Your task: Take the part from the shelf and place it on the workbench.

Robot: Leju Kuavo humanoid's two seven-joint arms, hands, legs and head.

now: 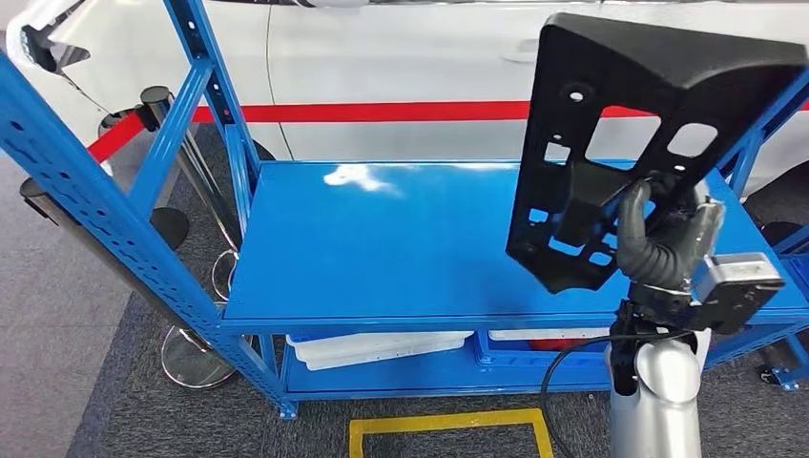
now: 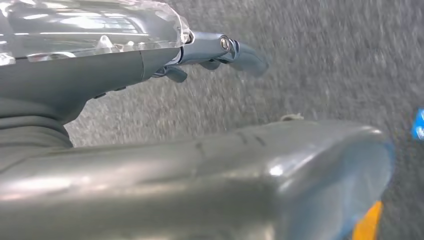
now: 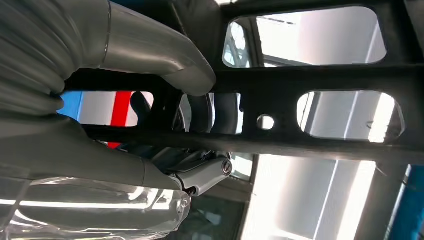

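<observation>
The part (image 1: 620,114) is a flat black plastic panel with several cut-outs, held upright above the right side of the blue shelf top (image 1: 382,239). My right hand (image 1: 658,239) grips its lower edge, fingers hooked through a cut-out. In the right wrist view the thumb (image 3: 150,45) lies over a black bar of the part (image 3: 310,80) and dark fingers curl behind it. My left hand (image 2: 200,175) hangs over grey carpet, its fingers apart with nothing in them.
The blue shelf frame has slanted uprights (image 1: 86,200) at left and another at right (image 1: 763,134). White trays (image 1: 377,345) lie on the lower shelf. A white car stands behind a red barrier belt. Barrier posts (image 1: 186,229) and yellow floor tape (image 1: 448,420) are nearby.
</observation>
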